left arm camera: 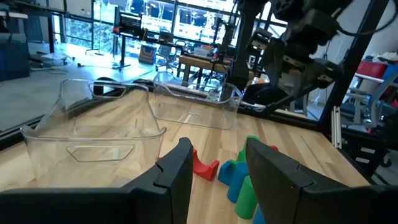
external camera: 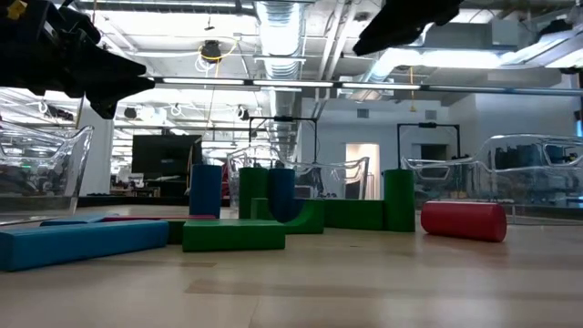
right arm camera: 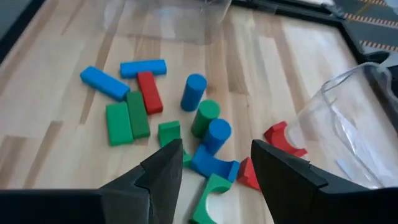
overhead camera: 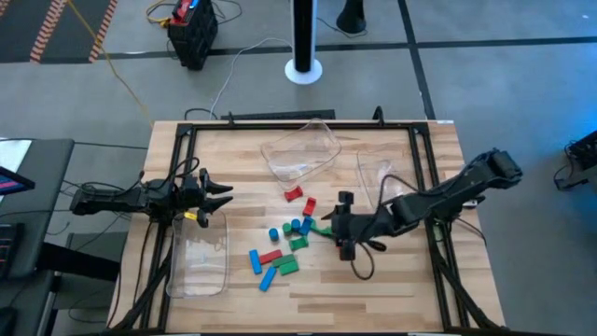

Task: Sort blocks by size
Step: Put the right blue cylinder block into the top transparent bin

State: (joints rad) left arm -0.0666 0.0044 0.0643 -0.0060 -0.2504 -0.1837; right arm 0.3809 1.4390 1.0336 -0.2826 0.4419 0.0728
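The blocks (overhead camera: 287,241), red, green and blue cylinders, bars and arches, lie loose on the wooden table (overhead camera: 392,289) near its middle. My right gripper (overhead camera: 340,224) hovers open just right of the pile and above it. In its wrist view the right gripper (right arm camera: 214,180) frames a blue arch (right arm camera: 214,165) and a green arch (right arm camera: 211,202) far below, touching neither. My left gripper (overhead camera: 213,196) waits open at the table's left, level above a clear tray (overhead camera: 198,257). Nothing is between the fingers of the left gripper (left arm camera: 217,174).
Three clear plastic trays stand around the pile: one at the near left, one at the far centre (overhead camera: 300,149) and one at the right (overhead camera: 378,175), under my right arm. A black frame (overhead camera: 280,124) borders the table. Bare wood lies along the near edge.
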